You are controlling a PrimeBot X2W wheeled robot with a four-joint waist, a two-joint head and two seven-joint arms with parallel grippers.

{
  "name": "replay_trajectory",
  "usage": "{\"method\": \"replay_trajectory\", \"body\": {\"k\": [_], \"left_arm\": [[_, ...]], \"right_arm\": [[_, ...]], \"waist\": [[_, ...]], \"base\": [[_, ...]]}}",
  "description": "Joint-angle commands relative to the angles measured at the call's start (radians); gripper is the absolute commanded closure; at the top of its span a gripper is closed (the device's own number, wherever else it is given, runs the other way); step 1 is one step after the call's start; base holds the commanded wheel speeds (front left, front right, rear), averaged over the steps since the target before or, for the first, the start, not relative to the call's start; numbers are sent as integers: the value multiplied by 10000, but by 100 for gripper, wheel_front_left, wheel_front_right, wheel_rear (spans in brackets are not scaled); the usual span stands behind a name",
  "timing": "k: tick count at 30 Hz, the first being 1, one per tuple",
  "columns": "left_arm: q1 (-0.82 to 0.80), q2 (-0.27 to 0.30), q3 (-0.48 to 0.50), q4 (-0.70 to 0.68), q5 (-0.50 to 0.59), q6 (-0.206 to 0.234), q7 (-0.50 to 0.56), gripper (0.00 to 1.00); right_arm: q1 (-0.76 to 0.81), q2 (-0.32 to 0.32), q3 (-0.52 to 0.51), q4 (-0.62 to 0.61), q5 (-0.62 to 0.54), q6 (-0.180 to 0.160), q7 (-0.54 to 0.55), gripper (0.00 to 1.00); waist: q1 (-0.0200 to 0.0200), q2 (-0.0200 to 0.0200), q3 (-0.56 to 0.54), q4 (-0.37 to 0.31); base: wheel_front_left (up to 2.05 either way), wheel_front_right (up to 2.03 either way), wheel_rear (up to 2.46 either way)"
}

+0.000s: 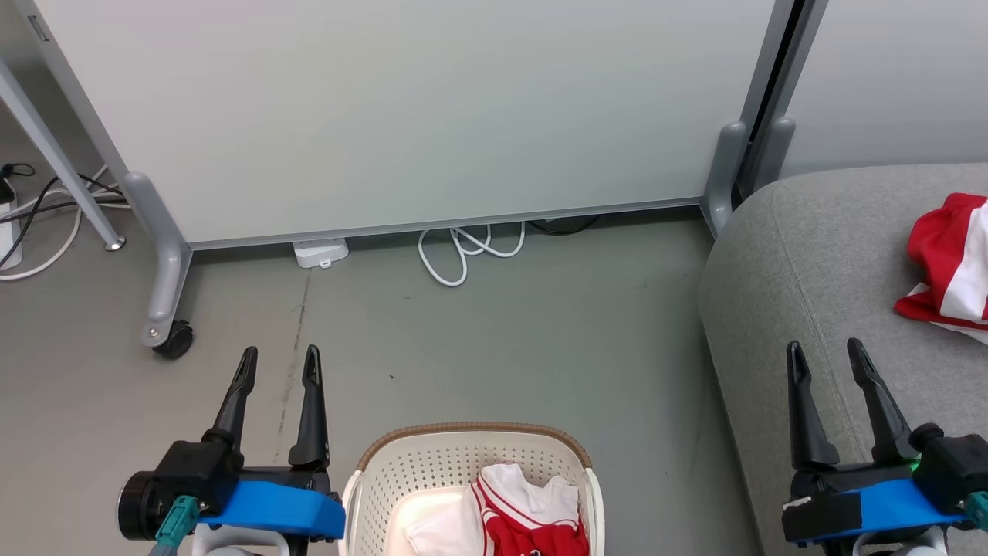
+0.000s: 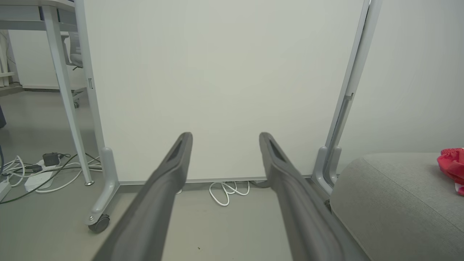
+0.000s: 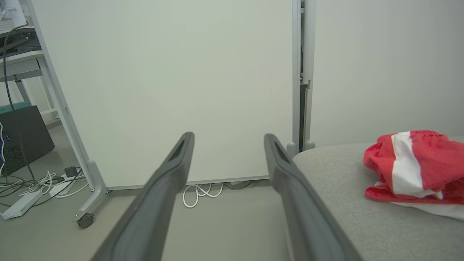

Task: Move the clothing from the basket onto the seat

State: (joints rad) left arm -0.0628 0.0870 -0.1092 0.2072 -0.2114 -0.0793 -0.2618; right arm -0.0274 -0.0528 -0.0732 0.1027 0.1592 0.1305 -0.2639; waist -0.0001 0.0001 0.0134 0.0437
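The cream basket (image 1: 432, 463) with a brown rim band stands on the floor at the bottom centre of the head view. A red and white garment (image 1: 529, 510) lies crumpled inside it. To the right is the grey seat (image 1: 803, 262), and red shorts with a white panel (image 1: 953, 262) lie on it, also seen as shorts (image 3: 413, 166) in the right wrist view and shorts (image 2: 451, 165) in the left wrist view. My left gripper (image 1: 279, 363) hangs open over the floor left of the basket. My right gripper (image 1: 826, 357) is open above the seat's front edge, empty.
A pale wheeled partition (image 1: 401, 108) closes off the back; its caster foot (image 1: 171, 336) stands ahead of my left gripper. White cable loops (image 1: 463, 251) and a power strip (image 1: 320, 252) lie along its base. A desk leg (image 1: 58, 166) and more cables are at the far left.
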Motion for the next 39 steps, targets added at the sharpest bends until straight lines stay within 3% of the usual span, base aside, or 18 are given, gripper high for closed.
{"method": "replay_trajectory", "body": {"k": [1, 26, 34, 39], "left_arm": [[97, -55, 101, 12, 95, -54, -47, 0], [15, -314, 446, 83, 623, -400, -47, 0], [-998, -276, -493, 665, 469, -525, -47, 0], [-2141, -92, -1784, 1640, 67, -534, -43, 0]], "right_arm": [[217, 30, 1, 38, 113, 5, -8, 0], [153, 35, 206, 106, 338, 5, -9, 0], [-384, 32, 299, -68, 161, 5, -9, 0], [-1131, 31, 317, -298, -37, 5, -9, 0]], "waist": [[1, -1, -40, 2], [1, -1, 278, -137], [1, -1, 987, -375], [1, -1, 1972, -704]], "base": [[0, 0, 0], [0, 0, 0], [0, 0, 0], [0, 0, 0]]}}
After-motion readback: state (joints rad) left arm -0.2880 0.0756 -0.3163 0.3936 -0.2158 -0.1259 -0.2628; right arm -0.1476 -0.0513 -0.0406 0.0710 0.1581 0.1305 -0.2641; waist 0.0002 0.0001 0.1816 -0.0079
